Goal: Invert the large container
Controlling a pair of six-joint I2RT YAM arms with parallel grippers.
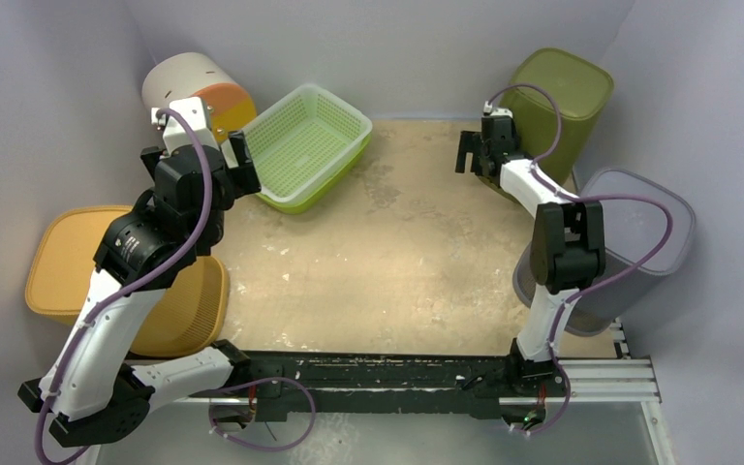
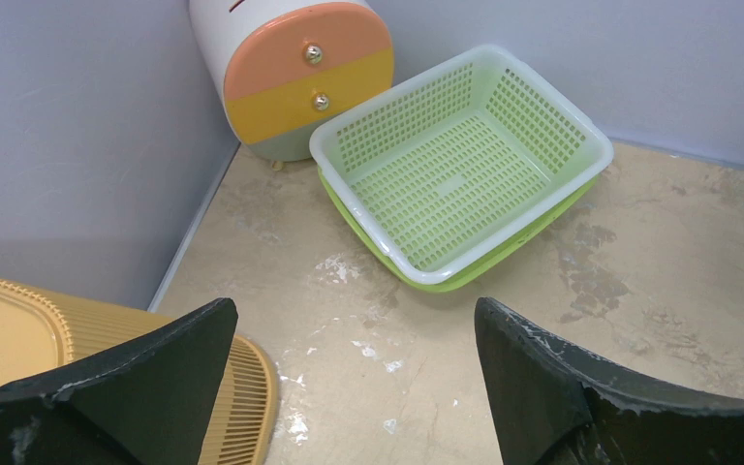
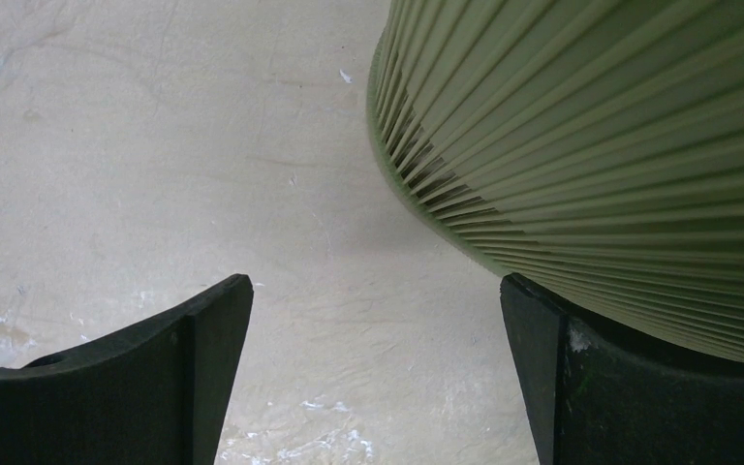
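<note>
The large container [image 1: 560,95], an olive-green ribbed bin, stands in the back right corner with a flat closed face on top. In the right wrist view its ribbed wall [image 3: 601,145] flares down to an edge on the floor. My right gripper [image 1: 480,155] hangs low at its left side, open and empty [image 3: 378,291]. The right fingertip [image 3: 533,320] sits right under the ribbed wall; I cannot tell whether it touches. My left gripper [image 1: 203,160] is at the back left, open [image 2: 354,310] and holding nothing above bare floor.
A light green mesh basket [image 1: 305,145] [image 2: 455,165] leans at the back beside a white drawer unit [image 1: 199,87] [image 2: 300,77]. A yellow ribbed bin [image 1: 77,262] [image 2: 19,329] lies at the left and a grey bin [image 1: 639,232] at the right. Walls enclose three sides.
</note>
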